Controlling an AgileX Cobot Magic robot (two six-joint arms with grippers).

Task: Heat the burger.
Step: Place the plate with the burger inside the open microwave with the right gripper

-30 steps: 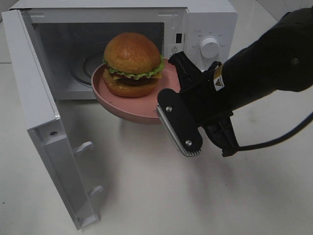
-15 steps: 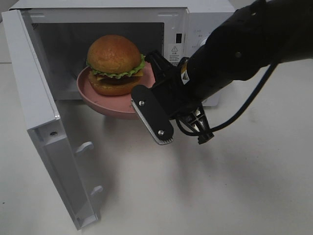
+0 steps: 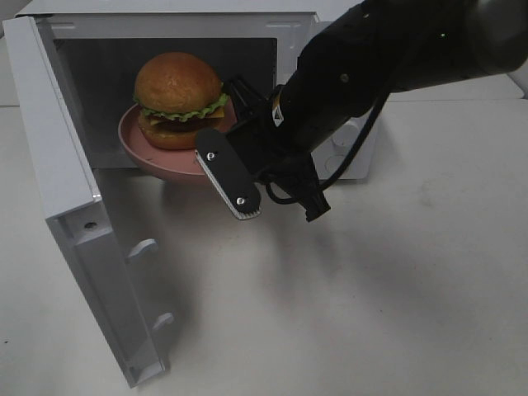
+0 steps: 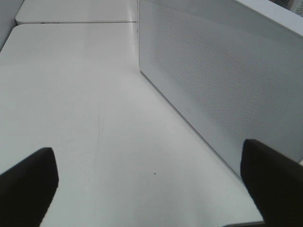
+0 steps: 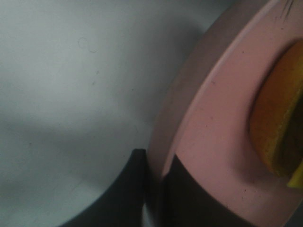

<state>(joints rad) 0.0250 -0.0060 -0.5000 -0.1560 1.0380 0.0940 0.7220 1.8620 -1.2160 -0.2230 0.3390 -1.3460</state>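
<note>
The burger point(image 3: 177, 91), with an orange-brown bun and a green lettuce edge, sits on a round pink plate point(image 3: 136, 142) held level at the mouth of the open microwave point(image 3: 346, 33). My right gripper point(image 3: 235, 132) is shut on the plate's right rim, one finger above it and one below. The right wrist view shows the plate point(image 5: 213, 142) pinched between dark fingers point(image 5: 128, 189), with a slice of the burger point(image 5: 274, 123) at the edge. My left gripper point(image 4: 151, 189) stands open over bare table beside the microwave's side wall point(image 4: 227, 85).
The microwave door point(image 3: 58, 165) is swung wide open on the left, reaching toward the table's front. The control knob is hidden behind my right arm. White table point(image 3: 371, 313) stretches in front and to the right.
My right gripper has carried the plate and burger leftward and back, from in front of the right part of the microwave's opening toward its middle. The left gripper has not moved.
</note>
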